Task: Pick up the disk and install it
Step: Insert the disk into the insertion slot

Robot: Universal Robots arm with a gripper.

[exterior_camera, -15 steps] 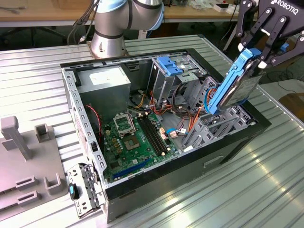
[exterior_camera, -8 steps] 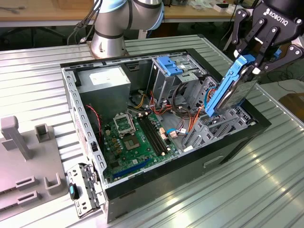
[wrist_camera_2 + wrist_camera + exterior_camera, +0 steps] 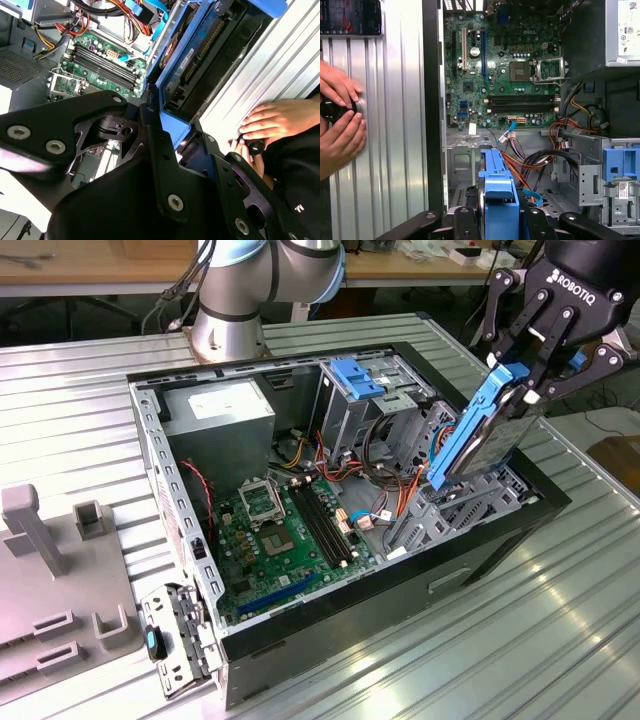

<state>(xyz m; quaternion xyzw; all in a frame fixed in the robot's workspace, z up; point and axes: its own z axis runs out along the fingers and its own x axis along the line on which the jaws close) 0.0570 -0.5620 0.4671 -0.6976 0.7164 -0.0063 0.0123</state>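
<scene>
My gripper (image 3: 522, 378) is shut on the disk (image 3: 487, 435), a flat drive with light-blue carrier rails. I hold it on edge and tilted over the drive bay at the exterior view's right end of the open computer case (image 3: 400, 592). Its lower end reaches down among the grey metal brackets and cables there. In the second wrist view the disk (image 3: 200, 55) stretches away from the gripper (image 3: 172, 125), showing its dark circuit side and blue rail. In the first wrist view the blue carrier (image 3: 497, 192) stands between the fingers of the gripper (image 3: 497, 222).
Inside the case lie a green motherboard (image 3: 285, 530), a grey power supply (image 3: 225, 410) and a metal cage topped by a blue bracket (image 3: 355, 375). A person's hands (image 3: 340, 125) rest on the ribbed table beside the case. A grey fixture (image 3: 60, 580) sits at the exterior view's left.
</scene>
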